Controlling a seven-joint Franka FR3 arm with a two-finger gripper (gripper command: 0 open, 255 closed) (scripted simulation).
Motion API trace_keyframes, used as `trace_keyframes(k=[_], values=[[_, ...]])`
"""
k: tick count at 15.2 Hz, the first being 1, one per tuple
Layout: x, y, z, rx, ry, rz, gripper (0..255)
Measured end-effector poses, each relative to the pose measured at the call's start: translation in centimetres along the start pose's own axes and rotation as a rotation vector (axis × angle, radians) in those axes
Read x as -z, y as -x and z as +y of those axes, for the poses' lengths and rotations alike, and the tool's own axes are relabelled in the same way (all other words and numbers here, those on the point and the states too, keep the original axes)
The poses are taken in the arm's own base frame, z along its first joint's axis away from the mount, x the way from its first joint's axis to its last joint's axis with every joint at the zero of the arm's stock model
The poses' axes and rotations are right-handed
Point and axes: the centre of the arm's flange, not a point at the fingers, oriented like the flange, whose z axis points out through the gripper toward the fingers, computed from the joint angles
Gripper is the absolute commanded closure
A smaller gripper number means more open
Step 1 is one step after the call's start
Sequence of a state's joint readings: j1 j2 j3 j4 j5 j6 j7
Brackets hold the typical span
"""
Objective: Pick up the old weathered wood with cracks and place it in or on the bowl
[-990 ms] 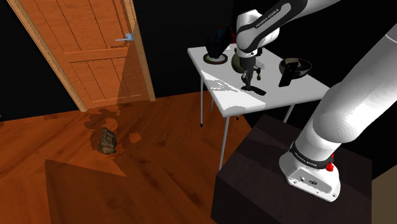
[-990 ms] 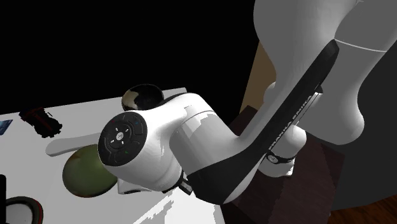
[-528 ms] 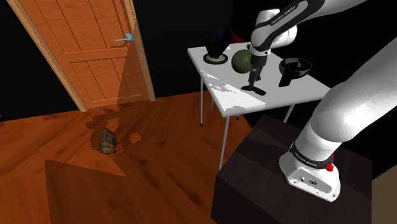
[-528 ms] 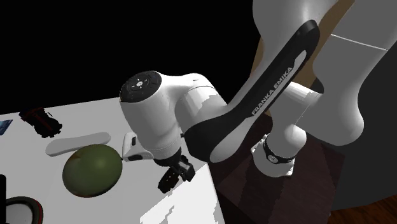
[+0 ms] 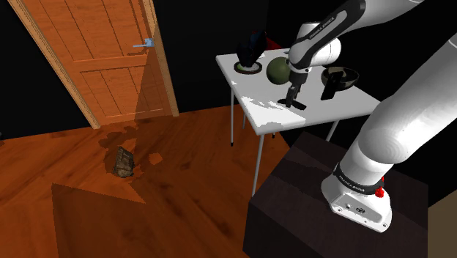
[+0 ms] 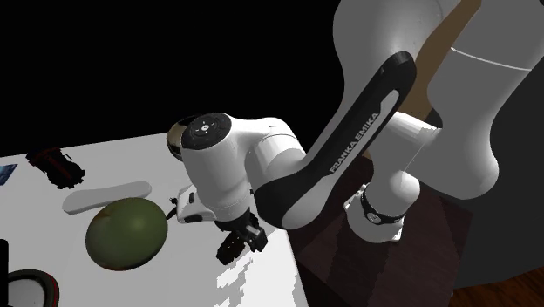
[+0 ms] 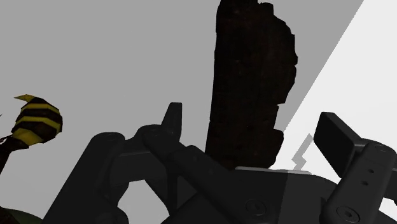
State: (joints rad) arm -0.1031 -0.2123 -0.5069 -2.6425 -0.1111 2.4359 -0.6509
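Note:
A dark, cracked strip of weathered wood lies flat on the white table. My gripper hangs just over it, open, with the two fingers standing either side of the strip's near end and not touching it. From the shoulder view, the gripper points down at the wood, between a green ball and the dark bowl. In the second exterior view the gripper is low over the table beside the ball; the bowl is mostly hidden behind my arm.
A dark object on a green-rimmed plate stands at the table's far corner. A yellow and black striped thing lies near the wood. A white flat piece and a dark toy lie beyond the ball. A brownish chunk sits on the wooden floor by the door.
The fingers are still open. The hand and wrist swung toward the shoulder view's right, uncovering the green ball, and settled over the wood.

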Motion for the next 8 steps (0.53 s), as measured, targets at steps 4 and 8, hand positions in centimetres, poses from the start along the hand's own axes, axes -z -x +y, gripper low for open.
trace_keyframes(k=[4, 8], values=[[-0.38, 0.06, 0.06, 0.0, 0.0, 0.001, 0], [-0.4, 0.06, 0.06, 0.0, 0.001, 0.001, 255]])
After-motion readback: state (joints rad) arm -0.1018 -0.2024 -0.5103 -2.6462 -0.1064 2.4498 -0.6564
